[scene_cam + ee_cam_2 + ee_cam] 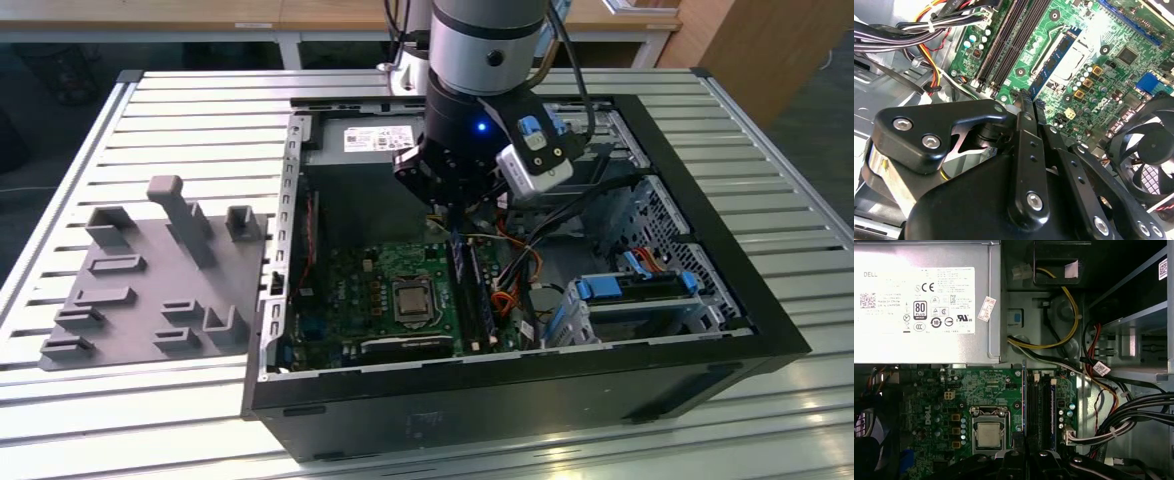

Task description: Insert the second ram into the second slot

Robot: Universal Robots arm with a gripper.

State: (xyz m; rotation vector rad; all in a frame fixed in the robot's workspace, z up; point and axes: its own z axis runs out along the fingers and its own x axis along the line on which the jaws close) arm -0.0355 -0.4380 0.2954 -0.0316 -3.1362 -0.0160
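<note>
My gripper hangs inside the open computer case, low over the green motherboard. Its jaws are shut on the second ram, a thin blue stick seen edge-on in the first wrist view. The stick runs parallel to the bank of black memory slots and sits just beside them on the processor-socket side. In the second wrist view the black fingers pinch the ram's near end, and the slots lie beyond it. Whether the ram touches a slot, I cannot tell.
A silver power supply fills the case end beyond the board. Bundled cables crowd the side of the slots away from the processor socket. A black fan and a drive cage stand nearby. A grey fixture plate lies on the slatted table.
</note>
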